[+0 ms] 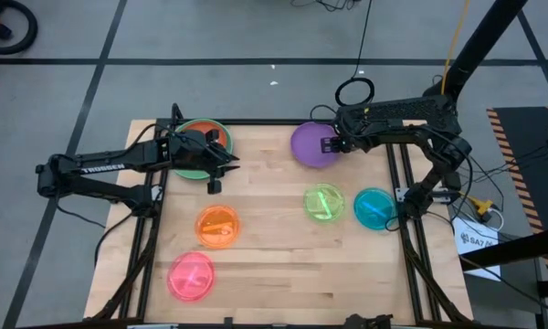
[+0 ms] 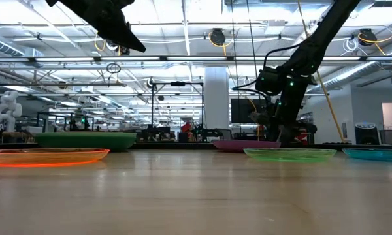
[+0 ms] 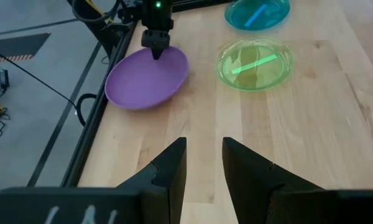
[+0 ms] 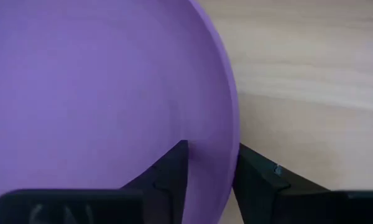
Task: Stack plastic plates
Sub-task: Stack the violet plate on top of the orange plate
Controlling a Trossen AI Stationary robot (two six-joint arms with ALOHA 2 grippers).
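The purple plate (image 1: pixel 312 144) lies flat on the table near the far edge. My right gripper (image 4: pixel 211 171) is open and low at the plate's right rim (image 4: pixel 231 143), one finger over the inside and one outside. My left gripper (image 3: pixel 204 155) is open and holds nothing. It hangs high over the table beside a green plate stack (image 1: pixel 194 151) at the far left, where a red-orange edge (image 1: pixel 222 129) shows. Smaller translucent plates lie apart on the table: orange (image 1: pixel 217 225), pink (image 1: pixel 191 276), lime (image 1: pixel 324 202) and teal (image 1: pixel 375 208).
The wooden table (image 1: pixel 274 265) has a dark frame along its sides. Bare wood lies in the middle between the orange and lime plates. Cables and a ring-shaped loop (image 1: pixel 354 90) lie beyond the far edge, behind the right arm.
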